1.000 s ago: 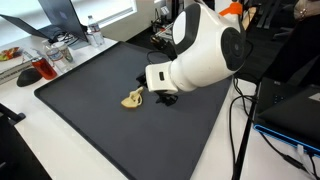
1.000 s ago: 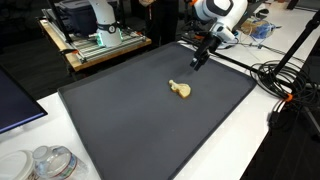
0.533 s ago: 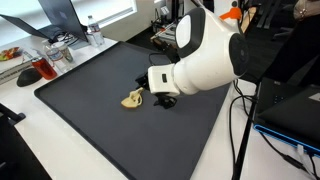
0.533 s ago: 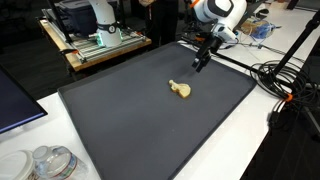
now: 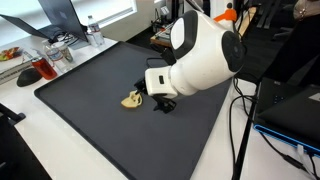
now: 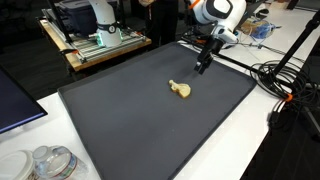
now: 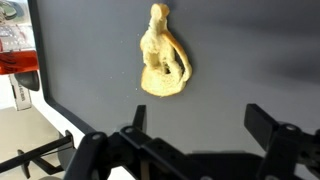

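**Open gripper short of a tan figure on the black mat**

- Gripper point(image 6: 203, 63): fingers spread wide, nothing between them. It hangs over the mat point(image 6: 120, 115) near one edge. The wrist view confirms both fingers apart, with bare mat in the gap.
- Small tan figure point(image 6: 182, 90): lies flat on the mat, apart from the gripper and clearly ahead of it in the wrist view point(image 7: 160, 60). It has a narrow end and a wider, lumpy base. What it is made of I cannot tell.

Risks, as I judge them:
- The shape is uneven. If one finger meets it first, it would likely skid or spin on the mat rather than seat between the jaws.
- A pinch on the narrow end could let the heavier base swing or slip out.
- Coming down too low would press the fingertips into the mat.
- Cables point(image 6: 272, 75) lie just off the mat on the arm's side. A wide sweep could snag them.

Containers:
- Clear lidded tubs point(image 6: 48, 163) sit off the mat's corner; contents unreadable.
- A clear bottle point(image 5: 94, 35) stands beyond the far edge; fill level not visible.
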Robot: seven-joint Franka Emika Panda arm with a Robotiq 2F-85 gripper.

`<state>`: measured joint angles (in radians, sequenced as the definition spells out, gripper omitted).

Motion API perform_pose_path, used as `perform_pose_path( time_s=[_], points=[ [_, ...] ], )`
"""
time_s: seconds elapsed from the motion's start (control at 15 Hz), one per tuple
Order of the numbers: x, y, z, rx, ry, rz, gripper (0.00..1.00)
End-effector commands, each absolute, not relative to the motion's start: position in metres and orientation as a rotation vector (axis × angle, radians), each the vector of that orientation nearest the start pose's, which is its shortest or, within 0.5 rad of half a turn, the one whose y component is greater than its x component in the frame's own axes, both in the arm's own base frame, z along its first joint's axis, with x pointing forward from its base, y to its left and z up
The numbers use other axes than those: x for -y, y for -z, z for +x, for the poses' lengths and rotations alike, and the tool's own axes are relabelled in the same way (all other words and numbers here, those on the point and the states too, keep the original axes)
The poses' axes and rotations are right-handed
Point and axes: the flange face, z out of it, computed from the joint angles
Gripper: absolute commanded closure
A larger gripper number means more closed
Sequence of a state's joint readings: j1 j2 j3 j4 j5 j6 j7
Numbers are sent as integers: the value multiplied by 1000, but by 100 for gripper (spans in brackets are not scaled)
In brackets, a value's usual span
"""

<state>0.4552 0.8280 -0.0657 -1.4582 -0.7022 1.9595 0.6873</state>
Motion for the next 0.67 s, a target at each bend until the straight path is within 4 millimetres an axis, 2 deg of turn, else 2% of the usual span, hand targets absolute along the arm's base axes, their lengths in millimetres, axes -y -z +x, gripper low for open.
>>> perform_pose_path(
  time_s=[0.0,0.6],
  points=[
    [-217,-189,633,-112,-110,2493,0],
    [-190,-223,562,-83,-277,2631,0]
  ],
)
